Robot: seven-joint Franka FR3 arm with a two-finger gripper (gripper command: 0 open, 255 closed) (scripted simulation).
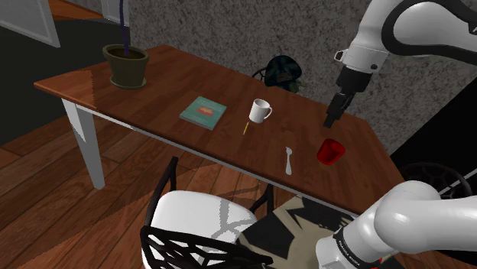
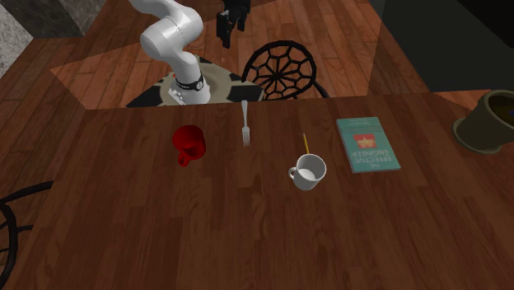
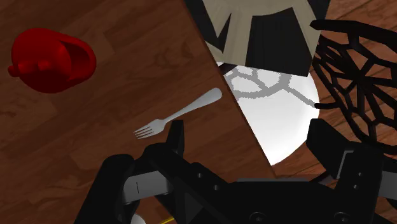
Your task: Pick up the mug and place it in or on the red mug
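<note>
Nothing is done yet: my gripper (image 1: 331, 116) hangs high, jaws apart and empty. The white mug (image 1: 261, 111) stands untouched between book (image 1: 203, 112) and fork (image 1: 289, 159), well apart from the red mug (image 1: 330, 150).

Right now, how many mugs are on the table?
2. The white mug sits between the book and the fork. The red mug sits on the fork's other side.

On the brown desk (image 1: 168, 84) we see, from the shoulder view's left: plant pot (image 1: 126, 65), teal book (image 1: 203, 112), pencil (image 1: 246, 127), white mug (image 1: 261, 111), fork (image 1: 289, 159), red mug (image 1: 330, 150).
</note>
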